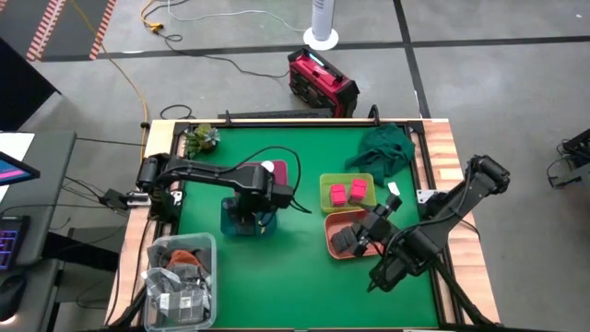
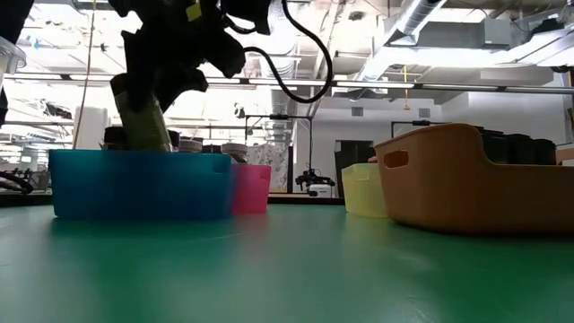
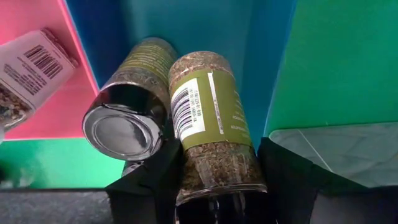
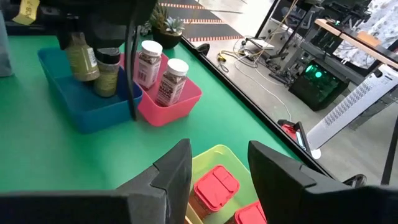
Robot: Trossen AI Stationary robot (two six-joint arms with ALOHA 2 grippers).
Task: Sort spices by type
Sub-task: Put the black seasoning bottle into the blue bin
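Herb jar point(image 3: 214, 130): clamped in the left gripper point(image 3: 214, 180) over the blue tray point(image 3: 267, 56), green label, dried leaves inside. Risk: it may knock the second jar point(image 3: 134, 99) standing there if lowered crookedly. Right gripper point(image 4: 217, 168): apart, above the yellow tray point(image 4: 208, 155).

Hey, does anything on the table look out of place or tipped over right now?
Nothing looks spilled or damaged. The left gripper holds a green-labelled herb jar over the blue tray, beside a matching jar. Two white-capped jars lean in the pink tray.
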